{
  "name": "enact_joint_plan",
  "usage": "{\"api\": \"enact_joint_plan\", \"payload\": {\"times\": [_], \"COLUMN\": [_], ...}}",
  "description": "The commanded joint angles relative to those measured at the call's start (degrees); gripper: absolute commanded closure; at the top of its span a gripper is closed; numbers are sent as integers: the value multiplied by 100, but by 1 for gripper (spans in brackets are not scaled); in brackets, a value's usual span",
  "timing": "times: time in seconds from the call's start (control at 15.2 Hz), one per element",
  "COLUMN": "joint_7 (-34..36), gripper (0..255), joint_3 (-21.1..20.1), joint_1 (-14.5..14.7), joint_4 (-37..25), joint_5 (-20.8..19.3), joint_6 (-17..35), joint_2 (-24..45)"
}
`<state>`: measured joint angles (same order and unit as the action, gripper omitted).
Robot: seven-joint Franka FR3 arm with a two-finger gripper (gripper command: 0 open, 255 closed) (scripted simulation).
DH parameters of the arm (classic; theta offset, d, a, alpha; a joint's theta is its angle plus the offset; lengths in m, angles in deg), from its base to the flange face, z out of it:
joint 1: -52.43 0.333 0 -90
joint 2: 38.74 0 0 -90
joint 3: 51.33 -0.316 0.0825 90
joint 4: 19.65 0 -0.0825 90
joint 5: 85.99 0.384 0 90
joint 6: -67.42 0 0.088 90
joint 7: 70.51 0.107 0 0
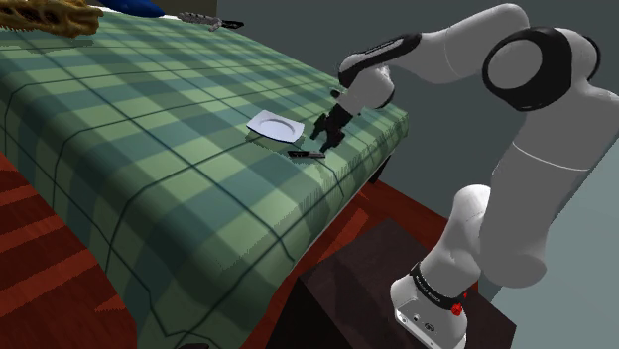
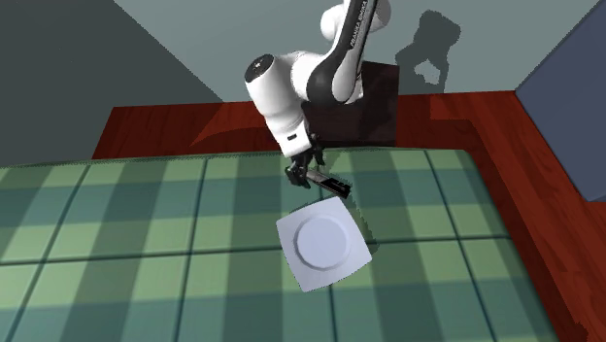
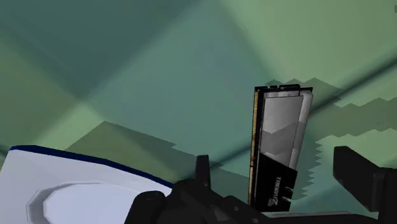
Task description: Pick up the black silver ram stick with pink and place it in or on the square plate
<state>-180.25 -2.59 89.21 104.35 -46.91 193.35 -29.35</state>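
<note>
Gripper: fingers apart, clasping nothing, low over the bed's near edge.
Ram stick: black and silver, flat on the green checked cover, under the gripper, between its fingers, untouched.
Square plate: white, just beside the gripper.

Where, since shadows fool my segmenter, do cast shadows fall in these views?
Wrist view: stair-stepped dark shadows on the green cover around the ram stick. Second exterior view: the shadow of the arm on the wall, a dark band beside the square plate.
</note>
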Motion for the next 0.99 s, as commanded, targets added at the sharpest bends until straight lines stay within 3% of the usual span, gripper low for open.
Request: {"api": "enact_joint_plan", "payload": {"times": [0.0,0.07,0.13,0.59,0.92], "joint_7": [2019,2829,3084,2742,2743], "gripper": [0,0,0,0,0], "joint_3": [150,199,214,40,38], "joint_1": [879,1254,1380,1217,1215], "joint_4": [-66,-238,-317,-117,-117], "joint_5": [-1982,-2728,-2953,-2452,-2453], "joint_6": [288,119,27,502,502], "joint_2": [-175,-45,32,491,490]}}
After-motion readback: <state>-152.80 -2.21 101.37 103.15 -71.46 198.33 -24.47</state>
